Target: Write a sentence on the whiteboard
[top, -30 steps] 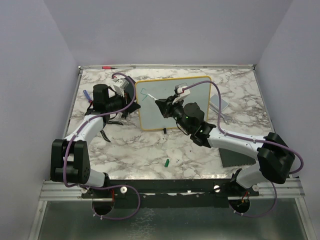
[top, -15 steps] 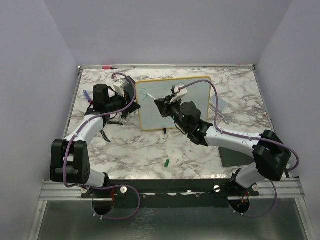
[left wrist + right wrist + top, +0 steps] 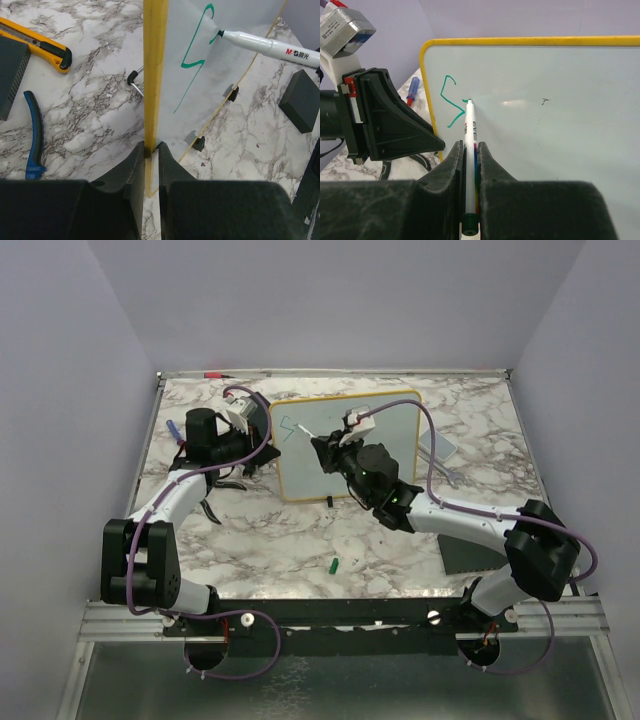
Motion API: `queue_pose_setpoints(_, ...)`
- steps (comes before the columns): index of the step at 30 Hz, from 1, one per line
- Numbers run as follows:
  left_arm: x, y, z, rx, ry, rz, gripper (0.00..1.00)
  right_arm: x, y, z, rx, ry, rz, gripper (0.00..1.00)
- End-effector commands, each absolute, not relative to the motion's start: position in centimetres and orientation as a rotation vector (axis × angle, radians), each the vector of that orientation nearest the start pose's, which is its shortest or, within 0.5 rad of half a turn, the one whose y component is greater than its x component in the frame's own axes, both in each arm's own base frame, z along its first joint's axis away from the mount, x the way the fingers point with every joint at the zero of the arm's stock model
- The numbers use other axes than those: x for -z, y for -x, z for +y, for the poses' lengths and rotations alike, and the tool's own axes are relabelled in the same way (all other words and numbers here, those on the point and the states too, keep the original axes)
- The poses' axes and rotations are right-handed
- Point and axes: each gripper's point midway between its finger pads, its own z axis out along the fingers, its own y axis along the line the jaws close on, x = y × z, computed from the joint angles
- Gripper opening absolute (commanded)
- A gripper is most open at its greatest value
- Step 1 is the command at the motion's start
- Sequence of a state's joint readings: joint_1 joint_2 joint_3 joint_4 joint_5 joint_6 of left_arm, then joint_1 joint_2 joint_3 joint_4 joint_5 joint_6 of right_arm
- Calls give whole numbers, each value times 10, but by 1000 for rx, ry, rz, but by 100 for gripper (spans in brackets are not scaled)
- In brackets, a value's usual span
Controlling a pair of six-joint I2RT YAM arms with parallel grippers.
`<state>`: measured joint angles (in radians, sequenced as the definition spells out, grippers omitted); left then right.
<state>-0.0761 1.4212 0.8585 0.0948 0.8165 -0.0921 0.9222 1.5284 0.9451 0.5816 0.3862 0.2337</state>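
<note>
Writing is under way and it's early: the left gripper (image 3: 151,150) has its jaws clamped on the yellow frame (image 3: 155,75) of the whiteboard (image 3: 300,472). That holds the board on edge on the counter (image 3: 300,540), with the white face running straight ahead of that gripper. Facing the board, the right gripper (image 3: 470,150) is pinched tight around a white marker (image 3: 470,130), barrel straight out between its fingers. The green tip looks pressed to the surface just ahead of it. Of the sentence (image 3: 449,102) only one angular green letter shows, an S by the look of it. It sits just left of the marker tip, close to the frame edge held by the left gripper. The rest of the board ahead and to the right of the right gripper is blank, so nearly all the text is yet to come. Next should be the second letter. That calls for short controlled strokes from the right gripper, light even contact, and small lifts between strokes. The left gripper needs to hold its clamp firm so the board doesn't swing or tip under the tip's push.
</note>
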Motion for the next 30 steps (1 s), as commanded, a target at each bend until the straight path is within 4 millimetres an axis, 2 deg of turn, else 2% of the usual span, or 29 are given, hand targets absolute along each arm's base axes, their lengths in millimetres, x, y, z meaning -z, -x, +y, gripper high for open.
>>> queue_pose_setpoints(1,-183,-361,-157,902,-513,1903,0,-250,-346,329,-500,165,1603,1)
queue_pose_setpoints(7,-183,-362,-156,899,-508,1905,0,-253,-342,334,-525,208,1589,1)
queue_pose_setpoints(12,-182,-363,-156,895,-504,1908,0,-270,-326,347,-621,320,1503,1)
queue_pose_setpoints(15,-183,-362,-156,897,-505,1908,0,-280,-323,348,-633,338,1470,1)
queue_pose_setpoints(30,-183,-362,-157,902,-511,1906,0,-300,-343,351,-557,304,1420,1)
